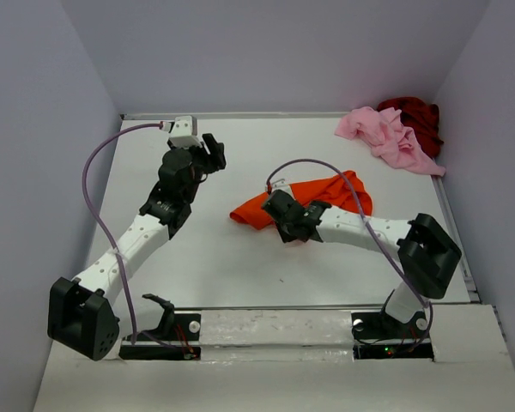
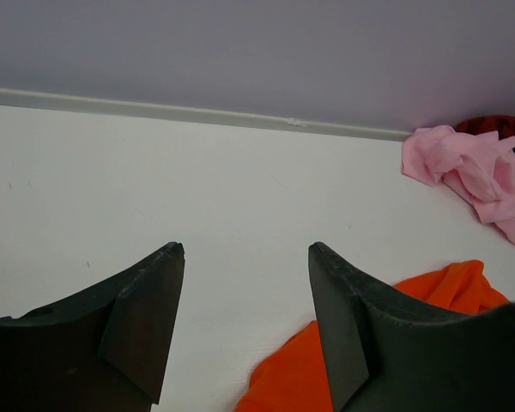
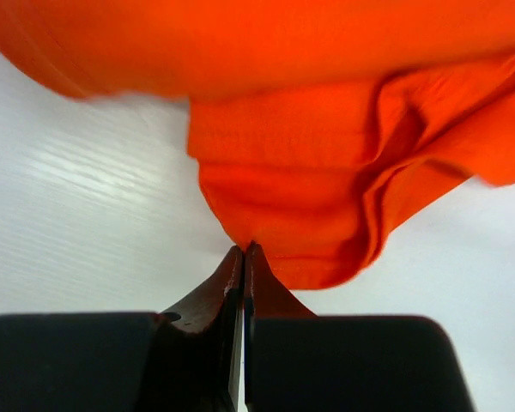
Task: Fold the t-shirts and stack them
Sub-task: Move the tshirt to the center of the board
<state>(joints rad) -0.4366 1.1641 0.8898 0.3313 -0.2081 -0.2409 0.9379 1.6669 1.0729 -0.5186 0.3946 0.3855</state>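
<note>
The right gripper (image 3: 244,251) is pinched shut on a fold of the orange t-shirt (image 3: 283,197), bunched on the table (image 1: 232,266), its length running left to right beyond the tips. The left gripper (image 2: 245,251), fingers apart and empty, hovers off to the shirt's left. The pink t-shirt (image 1: 386,133) and dark red t-shirt (image 1: 419,116) sit heaped far right.

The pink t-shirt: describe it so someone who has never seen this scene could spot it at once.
Go to the far right corner of the white table. The pink t-shirt lies crumpled there, against the dark red t-shirt behind it. It is the only pale one; the orange t-shirt sits mid-table.
</note>
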